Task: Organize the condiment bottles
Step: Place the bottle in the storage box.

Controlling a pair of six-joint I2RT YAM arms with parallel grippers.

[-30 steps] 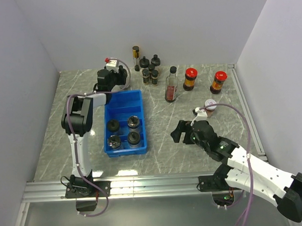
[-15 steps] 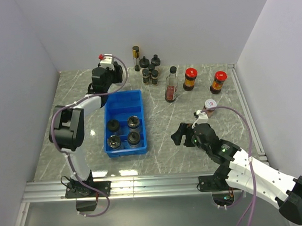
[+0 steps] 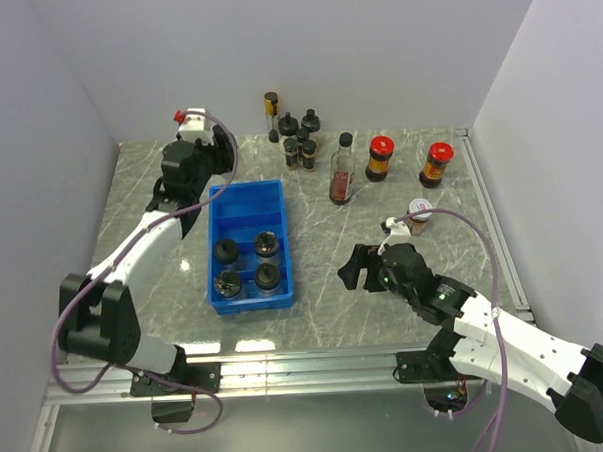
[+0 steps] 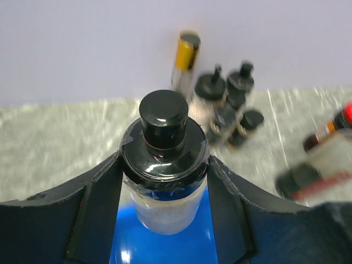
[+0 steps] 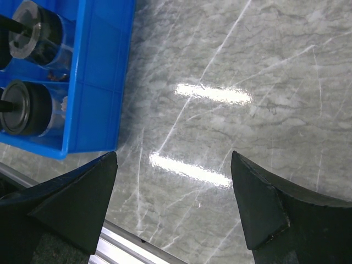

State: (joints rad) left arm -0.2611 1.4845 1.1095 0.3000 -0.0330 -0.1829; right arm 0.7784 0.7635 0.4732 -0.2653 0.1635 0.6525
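Bottles counted from top view: 4 tray jars (image 3: 266, 244), black-capped, stand two by two in the near half of the blue tray (image 3: 246, 195). At the back wall, 1 tall yellow-label bottle (image 3: 272, 115) w/ 5 small black-capped jars (image 3: 288, 123) bunched just right of it. Further right, 1 clear sauce bottle (image 3: 341, 174), black cap, dark-red contents. Beyond it, 2 red-capped bottles (image 3: 380, 158) side by side but apart. 1 lone small jar (image 3: 418, 211) stands nearer the R arm, whose cable passes across it in this view; cap white.

L gripper (image 4: 165, 160) is clamped on 1 more, the held jar (image 4: 164, 181): black cap, pale contents, upright, fingers (image 4: 107, 192) pressed to both sides of the cap. Wrist view shows tray blue beneath it and the back-wall cluster beyond, blurred. In top view the L arm reaches to the tray's far-left corner; held jar is hidden there by the gripper body.

R gripper (image 5: 173, 159) hangs over the marble table (image 5: 264, 66) right of the tray's near-right corner, fingers wide apart, nothing btwn them. Its wrist cam catches 2 of the tray jars.
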